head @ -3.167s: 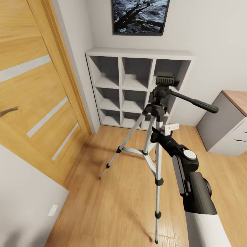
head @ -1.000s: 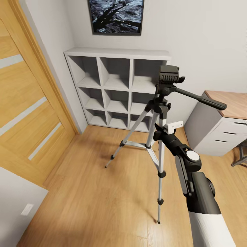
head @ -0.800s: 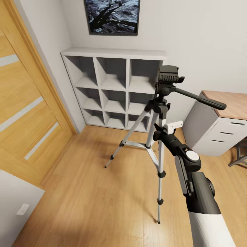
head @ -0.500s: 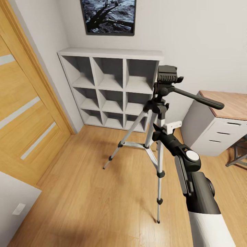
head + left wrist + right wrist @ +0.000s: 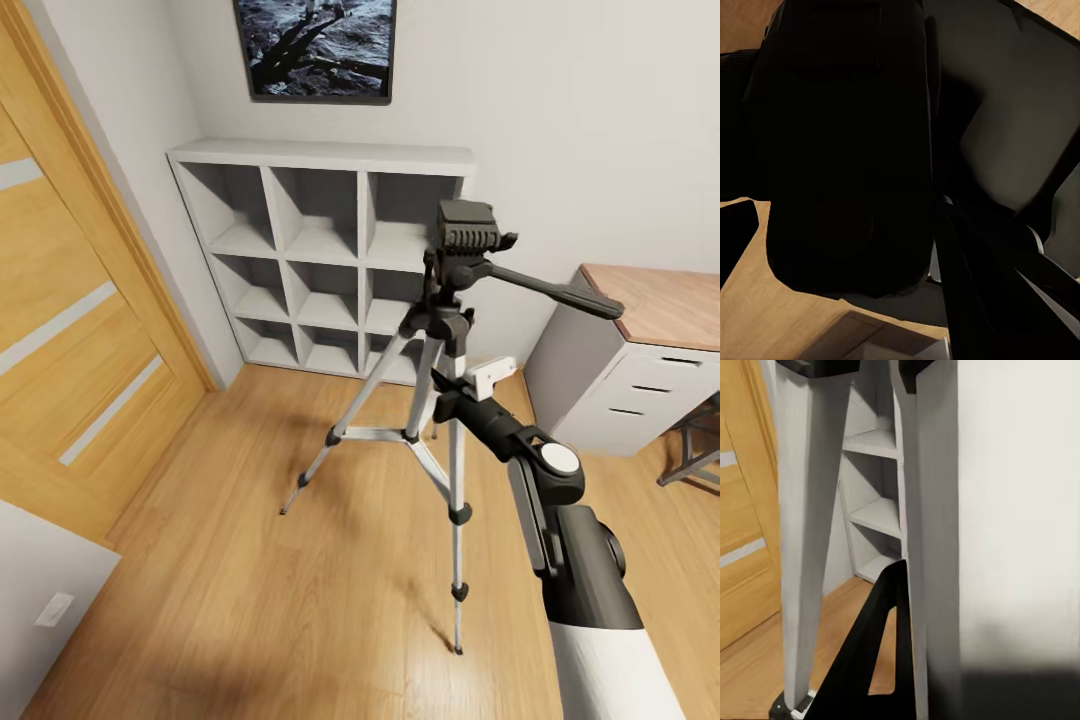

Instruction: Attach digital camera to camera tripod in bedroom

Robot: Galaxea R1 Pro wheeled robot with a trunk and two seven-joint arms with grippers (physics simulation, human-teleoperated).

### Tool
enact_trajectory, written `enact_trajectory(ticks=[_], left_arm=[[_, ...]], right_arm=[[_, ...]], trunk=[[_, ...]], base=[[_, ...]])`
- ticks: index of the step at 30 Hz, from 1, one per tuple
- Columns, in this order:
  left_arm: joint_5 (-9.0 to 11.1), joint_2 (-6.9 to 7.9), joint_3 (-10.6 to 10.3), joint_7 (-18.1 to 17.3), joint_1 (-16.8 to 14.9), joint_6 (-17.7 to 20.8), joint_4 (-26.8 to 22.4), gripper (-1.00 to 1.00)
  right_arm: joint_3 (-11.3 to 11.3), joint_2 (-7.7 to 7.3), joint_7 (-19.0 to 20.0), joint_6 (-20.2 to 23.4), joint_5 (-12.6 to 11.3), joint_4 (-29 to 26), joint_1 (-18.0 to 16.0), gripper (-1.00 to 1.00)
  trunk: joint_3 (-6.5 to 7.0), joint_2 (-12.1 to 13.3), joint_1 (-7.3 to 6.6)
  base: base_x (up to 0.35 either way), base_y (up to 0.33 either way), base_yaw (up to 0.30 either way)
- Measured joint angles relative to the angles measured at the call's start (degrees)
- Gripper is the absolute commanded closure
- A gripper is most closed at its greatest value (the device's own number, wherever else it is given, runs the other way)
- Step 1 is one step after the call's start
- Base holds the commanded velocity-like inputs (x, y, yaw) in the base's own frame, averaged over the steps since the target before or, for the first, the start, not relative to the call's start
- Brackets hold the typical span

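The camera tripod (image 5: 456, 440) stands on the wood floor of the bedroom, its black head (image 5: 465, 232) up and its long pan handle (image 5: 560, 292) pointing right. My right gripper (image 5: 462, 388) is at the upper part of the near silver leg, just under the black collar. In the right wrist view that leg (image 5: 934, 510) runs between a black finger (image 5: 874, 667) and a pale one, so the gripper looks shut on it. Close in the left wrist view is a dark blocky body, the digital camera (image 5: 847, 150), held in my left gripper.
A white cube shelf (image 5: 320, 260) stands against the far wall under a dark picture (image 5: 315, 45). The wooden door (image 5: 70, 300) is at the left. A grey drawer unit with a wooden top (image 5: 640, 370) sits right of the tripod, with a dark chair frame (image 5: 695, 445) beside it.
The view swung right earlier, then held still. In the last half second the tripod shifted left and turned a little, its far foot sliding nearer, and my right gripper moved left with it.
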Motion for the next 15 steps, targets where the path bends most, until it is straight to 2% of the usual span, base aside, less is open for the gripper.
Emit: enact_trajectory(ticks=[5, 6, 8, 10, 15], left_arm=[[0.00, 0.00, 0.00, 0.00, 0.00, 0.00, 0.00, 1.00], [0.00, 0.00, 0.00, 0.00, -0.01, 0.00, 0.00, 1.00], [0.00, 0.00, 0.00, 0.00, 0.00, 0.00, 0.01, 1.00], [0.01, 0.00, 0.00, 0.01, 0.00, 0.00, -0.01, 1.00], [-0.01, 0.00, 0.00, 0.00, 0.01, 0.00, 0.01, 1.00]], right_arm=[[-0.11, 0.01, 0.73, -0.20, -0.16, 0.54, 2.85, 1.00], [-0.08, -0.02, 0.74, -0.33, 0.59, 0.74, 3.04, 1.00], [-0.10, -0.04, 0.76, -0.40, -0.16, 0.82, 3.33, 1.00], [-0.14, -0.11, 0.59, -0.37, 0.57, 1.14, 3.46, 1.00], [0.03, -0.15, 0.55, 0.59, 0.20, 1.12, 3.59, 1.00]], trunk=[[0.00, 0.00, 0.00], [0.00, 0.01, 0.01], [0.00, 0.00, 0.00], [0.00, 0.01, 0.01], [0.00, 0.00, 0.00]], base=[[0.000, 0.000, 0.000], [0.000, 0.000, 0.000], [0.000, 0.000, 0.000], [0.000, 0.000, 0.000], [0.000, 0.000, 0.000]])
